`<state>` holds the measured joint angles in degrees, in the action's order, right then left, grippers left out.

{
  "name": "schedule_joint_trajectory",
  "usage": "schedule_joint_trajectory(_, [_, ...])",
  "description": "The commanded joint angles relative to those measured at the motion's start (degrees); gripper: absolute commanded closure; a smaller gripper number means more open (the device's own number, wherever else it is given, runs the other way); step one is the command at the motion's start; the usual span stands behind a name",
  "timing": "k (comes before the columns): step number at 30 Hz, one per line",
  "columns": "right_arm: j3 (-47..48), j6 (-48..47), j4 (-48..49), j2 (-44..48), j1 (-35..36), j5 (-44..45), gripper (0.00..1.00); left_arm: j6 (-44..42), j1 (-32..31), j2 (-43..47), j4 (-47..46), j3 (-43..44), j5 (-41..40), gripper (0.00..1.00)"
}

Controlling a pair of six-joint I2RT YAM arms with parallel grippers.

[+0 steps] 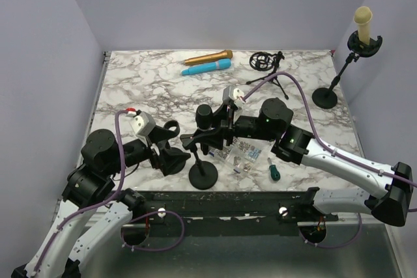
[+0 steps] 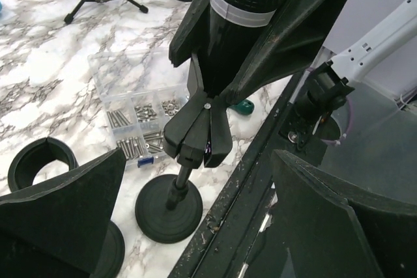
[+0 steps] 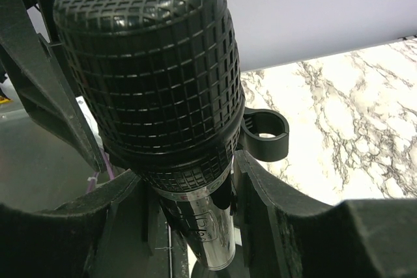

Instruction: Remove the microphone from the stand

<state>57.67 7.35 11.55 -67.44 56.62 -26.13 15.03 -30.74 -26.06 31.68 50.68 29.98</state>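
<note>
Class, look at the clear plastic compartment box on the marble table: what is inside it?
Small silver screws and nuts lie sorted in the clear plastic compartment box. The black stand clip holding the black microphone covers a corner of it, so anything there is hidden.

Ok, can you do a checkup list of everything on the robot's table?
Surface: marble table, no spills seen.
Job's things: black microphone in its stand, not yet out.
Clutter: gold microphone, blue microphone, tripod, screw box, screwdriver, tall stand holding a cream microphone.
Grippers: right gripper shut on the black microphone; left gripper open nearby.
Cables: purple cables loop above the table.
Surroundings: plain walls.
</note>
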Motion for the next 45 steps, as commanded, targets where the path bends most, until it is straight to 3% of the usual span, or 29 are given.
schedule_joint_trajectory(1, [-1.06,1.81,2.1,1.52,0.16,2.72,0.9,-0.96,0.17,-2.86,-5.88,-1.1,5.99,0.04])
schedule_joint_trajectory(3, [-1.15,3.45,2.85,2.25,0.21,6.43,0.69,-0.88,0.16,-3.5,-6.72,-1.32,6.24,0.04])
schedule_joint_trajectory(5, [-0.88,4.36,3.08,2.91,0.18,8.48,0.57,-0.79,0.21,-3.8,-7.2,-1.42,6.07,0.04])
schedule_joint_trajectory(11, [1.31,5.42,0.79,3.58,0.1,9.61,0.36,0.61,0.16,-3.77,-8.39,-2.54,6.93,0.04])
schedule_joint_trajectory(14, [1.22,5.85,0.95,4.35,0.12,9.6,0.31,1.01,0.16,-3.51,-8.38,-3.24,7.1,0.04])
schedule_joint_trajectory(24, [1.98,6.0,-1.12,5.71,0.13,12.12,0.33,2.32,0.17,-4.25,-9.32,-3.57,9.62,0.04])
schedule_joint_trajectory(30, [2.19,6.17,-1.79,5.35,0.2,13.65,0.33,1.86,-3.07,-5.8,-9.45,-2.23,2.54,0.02])
schedule_joint_trajectory(37, [2.36,6.79,-1.13,4.67,0.09,13.52,0.54,-2.68,-12.6,-9.97,-9.18,-0.23,-8.14,0.01])
schedule_joint_trajectory(45, [2.27,6.53,-1.27,4.75,0.15,12.59,0.79,-3.75,-13.77,-12.23,-10.99,0.56,-10.34,0.04])
